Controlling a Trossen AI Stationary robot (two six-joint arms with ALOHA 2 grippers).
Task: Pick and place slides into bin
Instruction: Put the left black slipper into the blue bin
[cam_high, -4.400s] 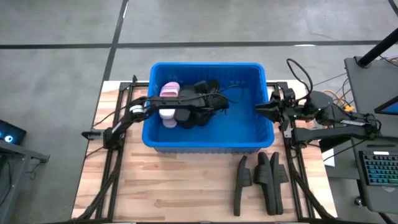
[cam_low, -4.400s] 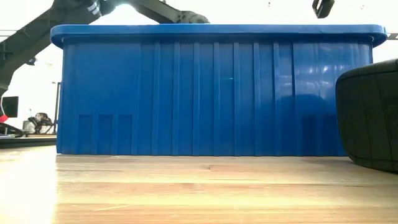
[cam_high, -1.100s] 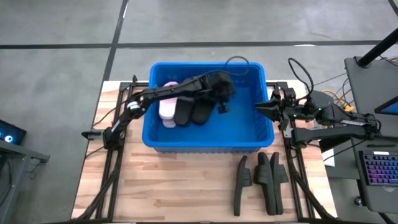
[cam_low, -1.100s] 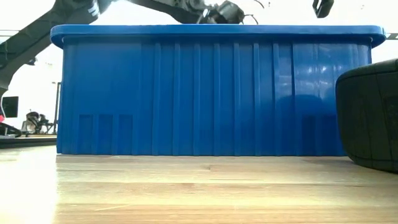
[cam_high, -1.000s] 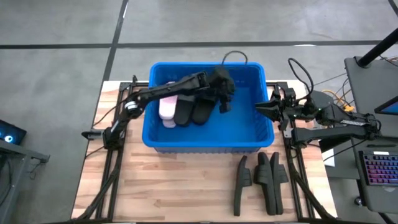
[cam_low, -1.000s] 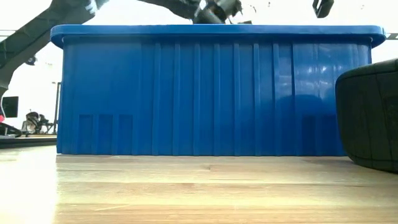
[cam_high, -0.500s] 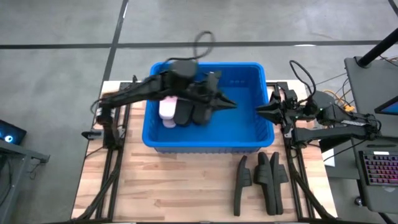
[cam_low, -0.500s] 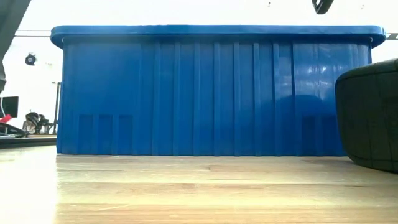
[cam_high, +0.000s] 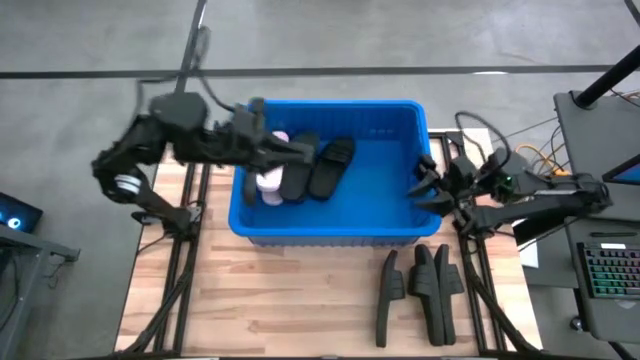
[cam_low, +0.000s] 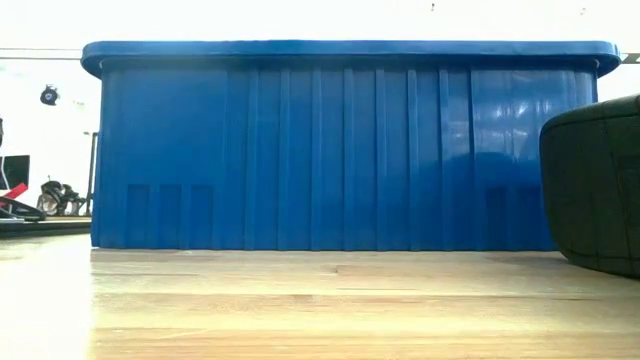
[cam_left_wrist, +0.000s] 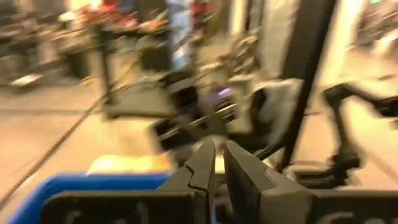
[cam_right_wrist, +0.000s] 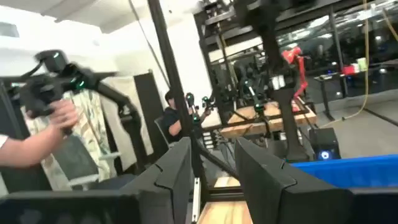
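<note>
Pale wooden worktop (cam_high: 280, 300). Large bright blue ribbed plastic bin (cam_high: 375, 222) at centre; inside, pale pink rubbery slides (cam_high: 268, 181) beside two black ones (cam_high: 331, 166). Three more black slides (cam_high: 420, 290) on worktop, in front. Left hand (cam_high: 308, 153) above bin, pinched shut, apparently empty. Right hand (cam_high: 420, 190) at bin's right rim, part open, empty.

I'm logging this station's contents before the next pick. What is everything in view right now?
bin: one, bright blue, mid-table
black slides in the bin: two, black, left half, side by side
pink slides: count unclear, pale pink, bin's left end
black slides on the table: at least three, black, before the bin's right corner
table: one, light wood
left hand: shut, empty, above the bin's left half
right hand: open, empty, at the bin's right rim
</note>
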